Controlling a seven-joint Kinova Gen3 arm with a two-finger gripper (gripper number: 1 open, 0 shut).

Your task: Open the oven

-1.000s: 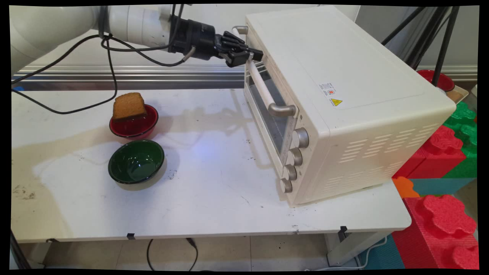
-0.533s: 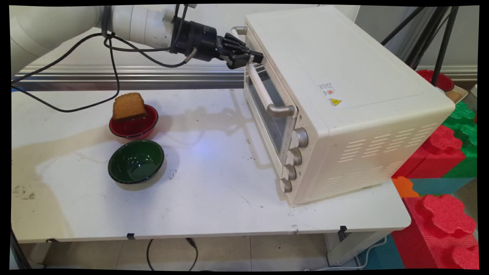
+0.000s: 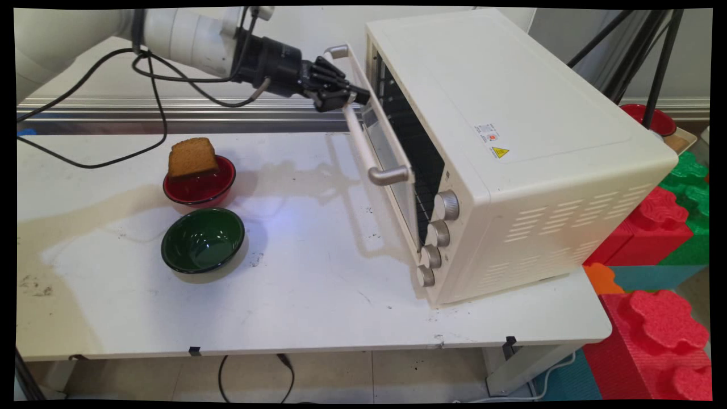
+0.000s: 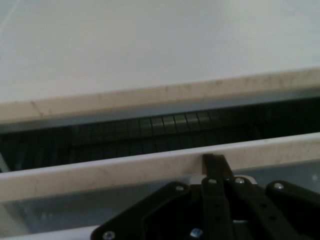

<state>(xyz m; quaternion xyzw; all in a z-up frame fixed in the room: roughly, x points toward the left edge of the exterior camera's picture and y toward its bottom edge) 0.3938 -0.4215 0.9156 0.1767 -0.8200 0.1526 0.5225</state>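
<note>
Bread slice on red bowl, green bowl just in front, both on surface left of oven. My gripper clenched on door handle near its far end. Oven door tilted partly open, rack visible inside toaster oven.

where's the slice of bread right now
Main view, left side: the bread slice rests on the red bowl, just behind the green bowl.
</note>
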